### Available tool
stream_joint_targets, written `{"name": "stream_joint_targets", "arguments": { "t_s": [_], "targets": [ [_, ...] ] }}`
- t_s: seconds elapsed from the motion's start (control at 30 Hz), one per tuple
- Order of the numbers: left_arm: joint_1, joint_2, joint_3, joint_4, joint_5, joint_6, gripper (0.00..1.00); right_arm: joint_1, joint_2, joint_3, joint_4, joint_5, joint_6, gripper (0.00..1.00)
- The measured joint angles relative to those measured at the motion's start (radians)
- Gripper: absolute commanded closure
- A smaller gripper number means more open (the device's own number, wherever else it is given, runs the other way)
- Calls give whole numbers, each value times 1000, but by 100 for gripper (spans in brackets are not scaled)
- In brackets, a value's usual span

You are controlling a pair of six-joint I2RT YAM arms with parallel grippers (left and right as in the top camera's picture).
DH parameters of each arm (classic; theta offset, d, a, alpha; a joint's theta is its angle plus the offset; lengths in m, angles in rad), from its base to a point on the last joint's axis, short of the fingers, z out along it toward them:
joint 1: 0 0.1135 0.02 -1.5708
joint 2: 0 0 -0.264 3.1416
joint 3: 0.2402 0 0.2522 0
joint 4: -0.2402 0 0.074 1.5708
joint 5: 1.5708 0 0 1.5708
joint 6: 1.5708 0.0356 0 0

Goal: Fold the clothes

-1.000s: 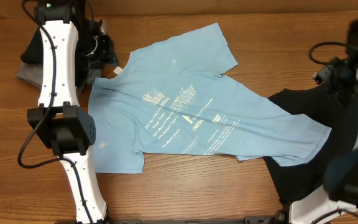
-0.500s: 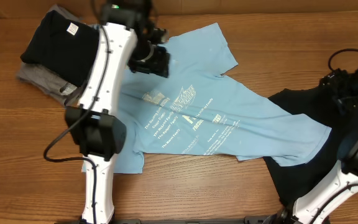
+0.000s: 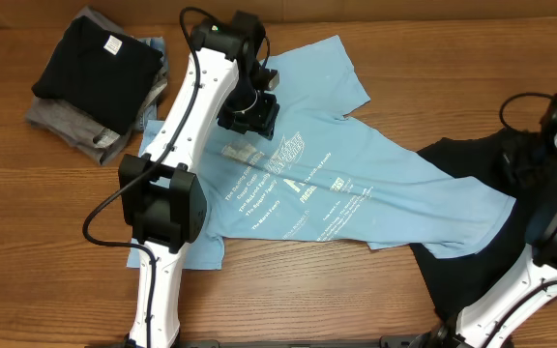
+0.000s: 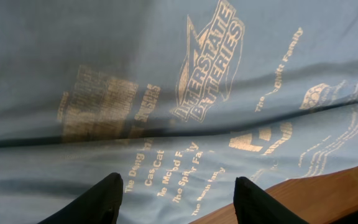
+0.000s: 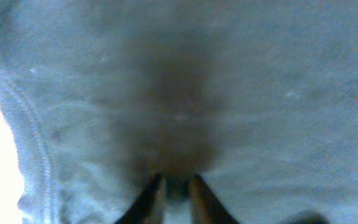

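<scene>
Starting at the left gripper (image 4: 178,186): its jaws stand spread with nothing between them, hanging over the printed chest of the sky-blue T-shirt (image 3: 375,188). The shirt lies open but askew across the middle of the table (image 3: 307,309), one sleeve toward 12 o'clock and the hem toward 4. A pinch taken here, mid-panel, would likely gather a single layer into a peak and crease the print, giving no clean edge to fold along. The collar, a sleeve or the hem looks a safer hold. The left arm also reaches across the shirt's 9 o'clock side, so its elbow or cable could snag cloth on a lift.

The right gripper (image 5: 177,190) has its jaws drawn almost together, tips down against cloth near a stitched seam. The wrist view is washed out and blurred. I cannot tell whether a fold is caught between them, nor whether that cloth is the blue shirt or the dark T-shirt (image 3: 462,266) at 4 o'clock. That matters, because the blue hem overlaps the dark shirt there. A pull could drag both garments together, or slip off a thin bite.

Out at 10 o'clock sits the folded pile (image 3: 100,68), near the left arm. A wide swing could knock it askew.
</scene>
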State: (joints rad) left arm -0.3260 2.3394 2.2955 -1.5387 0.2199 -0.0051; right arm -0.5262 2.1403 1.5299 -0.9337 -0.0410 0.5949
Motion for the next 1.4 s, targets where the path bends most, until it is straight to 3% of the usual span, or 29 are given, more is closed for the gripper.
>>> {"name": "stream_joint_targets", "arguments": {
  "t_s": [0.2,0.4,0.53,0.7,0.83,0.93,1.03,1.07,1.13,1.23,1.33,1.4],
  "targets": [
    [0,0,-21,2,-7,-3,43,-164,14,47,-117,57,40,96],
    [0,0,-23,13,-15,-3,40,-427,44,306,-277,97,9,95],
    [0,0,-23,19,-15,-3,37,-497,33,466,-292,42,-22,70],
    [0,0,-24,21,-15,-3,31,-479,12,504,-335,-68,-95,36],
    [0,0,-25,35,-15,-4,28,-411,12,481,-375,-105,-127,34],
    [0,0,-25,45,-15,-4,26,-338,12,419,-367,-107,-124,27],
    [0,0,-26,48,-15,-4,28,-265,12,324,-328,-69,-106,41],
    [-1,0,-26,48,-15,-4,32,-246,12,291,-315,-54,-93,55],
    [-7,0,-33,49,-14,-2,37,-216,12,213,-286,-16,-55,70],
    [-17,0,-61,59,-14,-2,51,-211,12,119,-267,55,-6,90],
    [-37,0,-110,88,-14,0,62,-245,12,83,-261,106,38,91],
    [-49,0,-146,118,-14,3,64,-285,12,82,-245,124,50,83]
  ]
}}
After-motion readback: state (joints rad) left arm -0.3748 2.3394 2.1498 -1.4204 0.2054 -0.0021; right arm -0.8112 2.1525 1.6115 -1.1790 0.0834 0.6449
